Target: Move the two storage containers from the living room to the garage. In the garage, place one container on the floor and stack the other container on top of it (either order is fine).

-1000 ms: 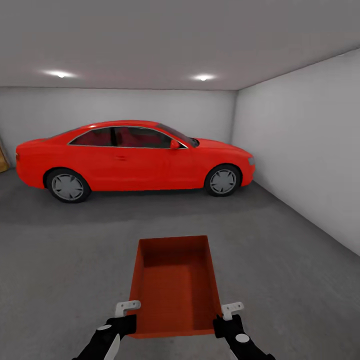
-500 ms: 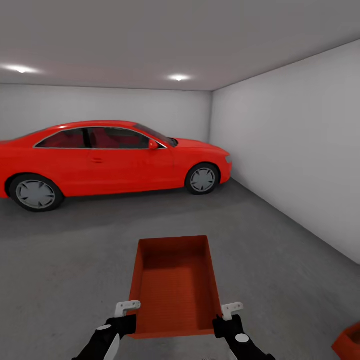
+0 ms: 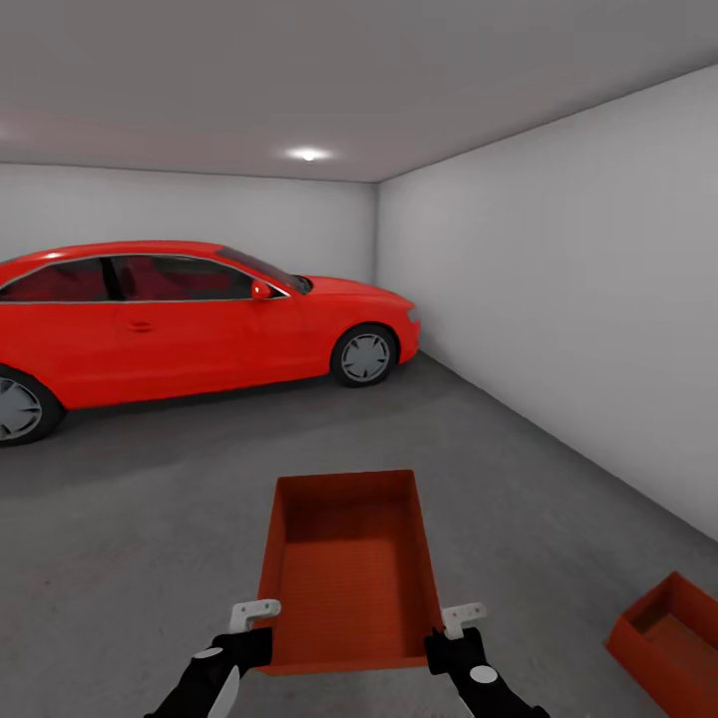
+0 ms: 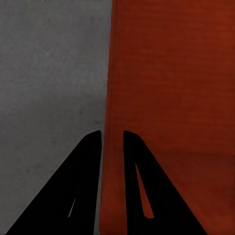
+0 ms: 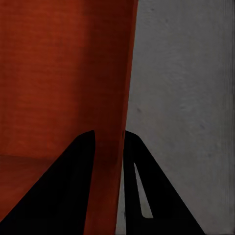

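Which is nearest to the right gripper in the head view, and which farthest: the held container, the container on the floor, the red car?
1. Held container, in the right gripper.
2. Second container, on the floor to the right.
3. Red car, far ahead on the left.

A garage, by the look of it.
A red car (image 3: 189, 319) is parked side-on over a dark grey concrete floor (image 3: 150, 519); the space is closed in by bare pale grey walls (image 3: 558, 299) and lit by a recessed ceiling light (image 3: 308, 155).
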You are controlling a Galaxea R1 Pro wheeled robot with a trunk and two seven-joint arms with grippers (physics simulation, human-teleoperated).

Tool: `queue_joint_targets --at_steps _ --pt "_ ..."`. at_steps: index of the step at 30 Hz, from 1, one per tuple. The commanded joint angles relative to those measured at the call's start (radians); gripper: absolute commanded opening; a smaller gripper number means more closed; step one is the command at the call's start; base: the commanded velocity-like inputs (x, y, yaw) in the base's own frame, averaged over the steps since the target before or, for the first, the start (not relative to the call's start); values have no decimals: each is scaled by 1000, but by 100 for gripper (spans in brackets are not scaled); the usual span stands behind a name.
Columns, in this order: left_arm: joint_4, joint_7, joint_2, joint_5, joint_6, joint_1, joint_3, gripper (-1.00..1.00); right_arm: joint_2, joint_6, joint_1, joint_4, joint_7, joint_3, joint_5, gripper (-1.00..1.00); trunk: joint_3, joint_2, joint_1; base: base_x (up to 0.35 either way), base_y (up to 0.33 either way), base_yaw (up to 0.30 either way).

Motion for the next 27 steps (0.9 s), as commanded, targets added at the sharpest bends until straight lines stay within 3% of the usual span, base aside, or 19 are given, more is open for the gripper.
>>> queue_joint_targets --at_steps 1,27 --pt "-4 14 -2 -20 -79 0 9 -100 30 -2 0 3 77 15 -6 -100 -1 -1 0 0 0 -285" --pt "-4 14 -1 -20 -81 0 8 -100 30 -2 0 3 77 15 -6 -100 -1 -1 0 0 0 -285"
